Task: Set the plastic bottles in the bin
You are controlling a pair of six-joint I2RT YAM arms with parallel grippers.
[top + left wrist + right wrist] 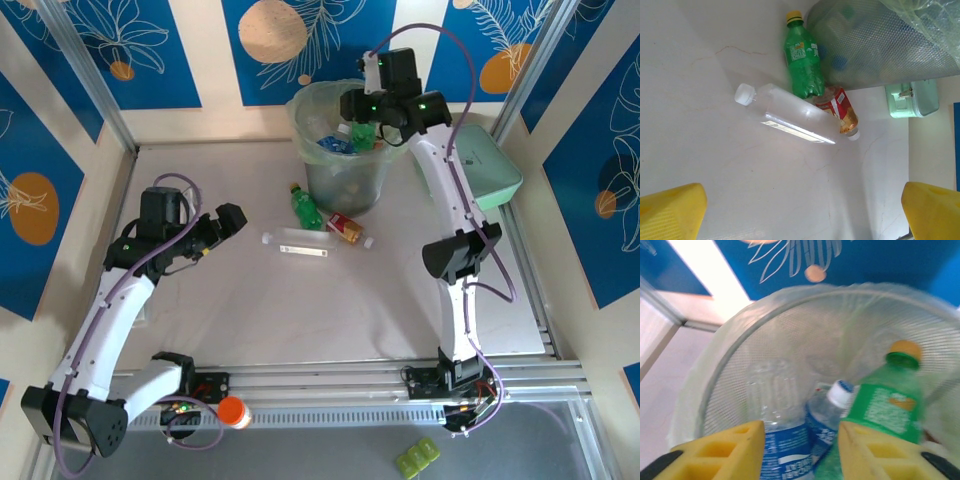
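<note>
Three of the plastic bottles lie on the worktop (250, 310), close to the near side of the bin (345, 185): a green bottle (802, 65) with a yellow cap, a red-labelled bottle (842, 107) and a clear bottle (787, 117) with a white cap. The green label has a small orange mark and pale letters, the red one has white letters, and the clear one has a narrow white strip. I cannot read any of them.

The left end effector (802, 207) hangs left of these bottles, its pads spread wide and holding nothing. The right end effector (801, 440) is over the bin's mouth, its pads partly apart with nothing clamped between them. Below it, inside the bin, lie a blue-labelled bottle (790, 450) with blurred white print and a second green bottle (885, 405). A mint-green box (495, 170) stands right of the bin, partly behind the right arm.
</note>
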